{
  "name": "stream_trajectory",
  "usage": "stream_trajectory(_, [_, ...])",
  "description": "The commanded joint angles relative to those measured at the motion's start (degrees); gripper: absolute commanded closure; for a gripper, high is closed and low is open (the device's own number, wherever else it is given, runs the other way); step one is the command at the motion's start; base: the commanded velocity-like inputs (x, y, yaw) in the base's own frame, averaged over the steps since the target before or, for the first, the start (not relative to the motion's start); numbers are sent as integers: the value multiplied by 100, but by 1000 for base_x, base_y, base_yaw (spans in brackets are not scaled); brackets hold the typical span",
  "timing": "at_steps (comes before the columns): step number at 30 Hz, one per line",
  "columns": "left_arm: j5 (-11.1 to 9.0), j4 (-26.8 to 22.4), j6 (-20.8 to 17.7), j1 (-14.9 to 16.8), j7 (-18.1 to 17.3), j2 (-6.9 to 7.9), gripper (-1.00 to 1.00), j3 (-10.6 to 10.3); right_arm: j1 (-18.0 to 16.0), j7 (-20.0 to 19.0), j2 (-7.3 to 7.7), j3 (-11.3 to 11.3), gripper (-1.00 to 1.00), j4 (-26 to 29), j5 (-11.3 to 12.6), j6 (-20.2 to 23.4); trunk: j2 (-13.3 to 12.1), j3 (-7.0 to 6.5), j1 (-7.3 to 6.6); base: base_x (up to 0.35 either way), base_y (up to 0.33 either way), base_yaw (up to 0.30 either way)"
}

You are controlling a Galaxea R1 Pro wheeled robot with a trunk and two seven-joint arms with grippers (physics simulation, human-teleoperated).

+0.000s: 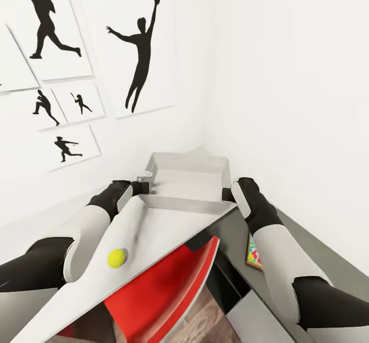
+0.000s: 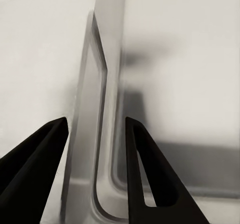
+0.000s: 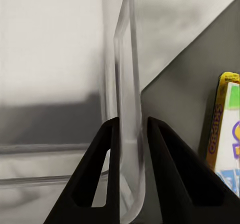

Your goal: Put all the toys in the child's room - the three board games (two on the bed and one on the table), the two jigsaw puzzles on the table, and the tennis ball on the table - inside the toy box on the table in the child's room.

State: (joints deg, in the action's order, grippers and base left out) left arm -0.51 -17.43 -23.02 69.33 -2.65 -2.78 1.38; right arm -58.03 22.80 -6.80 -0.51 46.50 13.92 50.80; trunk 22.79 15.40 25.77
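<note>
Grippers, left [image 2: 95, 134] and right [image 3: 131, 134], as we see, each straddle a toy box [image 1: 189, 176] wall, right fingers clamped, left fingers apart; tennis ball [image 1: 116, 257] lies nearby.

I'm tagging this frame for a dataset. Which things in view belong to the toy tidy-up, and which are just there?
Part of the job:
toy box, with left gripper and right gripper at its rims
tennis ball
colourful flat box
table

Just there:
red chair
silhouette posters
</note>
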Motion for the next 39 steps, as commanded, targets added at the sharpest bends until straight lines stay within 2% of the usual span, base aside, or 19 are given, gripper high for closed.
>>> stream_trajectory(1, [-63,-6,-35,2,-25,-4,100,20,-6,23,-6,-10,100,7,252,-53,13,11,1,-165,45,0])
stream_trajectory(11, [-63,-6,-35,2,-25,-4,100,20,-6,24,-9,-10,100,5,252,-53,13,11,1,-109,82,0])
stream_trajectory(21, [-63,-6,-36,2,-25,-4,100,20,-3,23,-6,-10,100,3,254,-53,13,11,1,-40,217,0])
stream_trajectory(29, [-63,-11,-36,0,-25,-4,100,20,13,23,-6,-10,100,1,252,-53,13,-10,1,-155,104,-4])
stream_trajectory(39, [-63,-15,-36,-1,-25,-2,100,16,26,31,-14,-10,100,0,260,-53,13,-34,1,-19,24,-51])
